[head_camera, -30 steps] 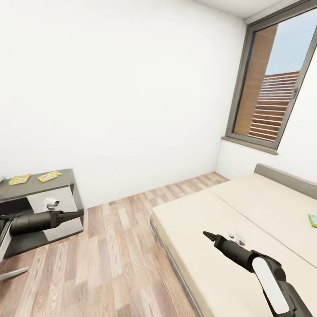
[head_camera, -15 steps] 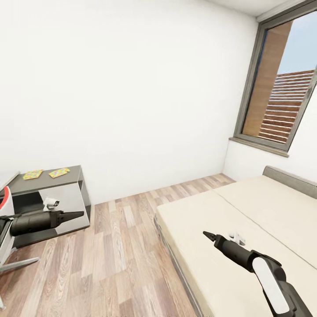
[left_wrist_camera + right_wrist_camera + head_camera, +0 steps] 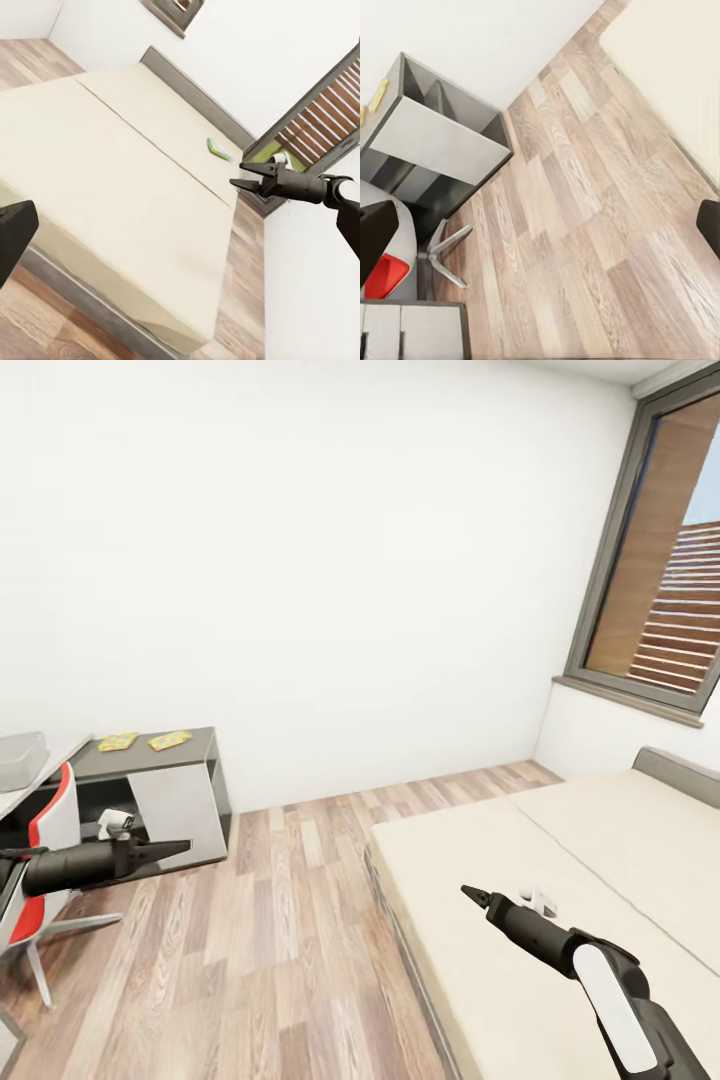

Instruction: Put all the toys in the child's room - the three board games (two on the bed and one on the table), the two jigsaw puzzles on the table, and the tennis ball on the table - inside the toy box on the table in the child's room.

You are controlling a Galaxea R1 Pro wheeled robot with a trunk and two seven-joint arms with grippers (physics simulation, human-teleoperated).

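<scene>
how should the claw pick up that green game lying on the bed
The green game lies flat on the bed near the headboard. It looks thin, so a grip from above across its narrow width, pinching the two long edges, seems best. A side approach would likely just push it over the mattress. It is too small here to judge its thickness.

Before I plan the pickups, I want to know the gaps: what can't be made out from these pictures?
- Two flat colourful items on the grey cabinet, head view: too small to identify.
- Clear container, head view: cut by the left edge; contents unclear.
- Green item on the bed, left wrist view: too small to identify.
</scene>
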